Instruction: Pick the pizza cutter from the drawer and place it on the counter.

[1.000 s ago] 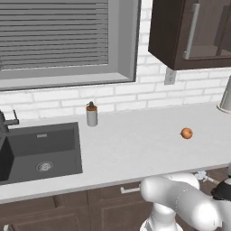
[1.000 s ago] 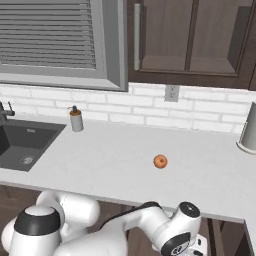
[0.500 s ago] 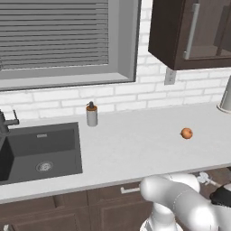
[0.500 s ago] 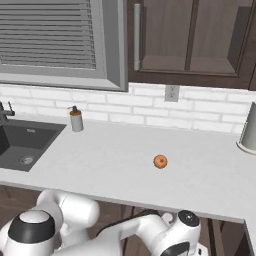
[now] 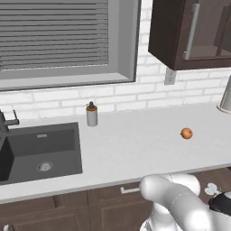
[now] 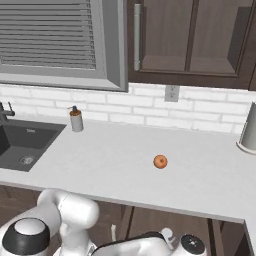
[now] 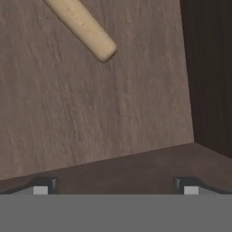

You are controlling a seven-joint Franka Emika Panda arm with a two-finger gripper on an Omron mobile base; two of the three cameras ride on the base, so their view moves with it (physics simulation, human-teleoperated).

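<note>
soap bottle (image 5: 92,114) upright beside sink (image 5: 40,149); orange fruit (image 5: 187,133) well apart; faucet (image 5: 5,122) at sink's far edge.

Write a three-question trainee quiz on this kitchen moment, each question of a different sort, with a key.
1. True or false: the gripper is shut on the pizza cutter.
2. Multiple choice: the soap bottle stands (A) in the sink, (B) on the counter beside the sink, (C) in the drawer.
3. Fill in: in the hand view, the tan handle lies on the floor of the ___.

Key: 1 false, the jaws stand wide apart and short of the handle. 2 B. 3 drawer.
</note>
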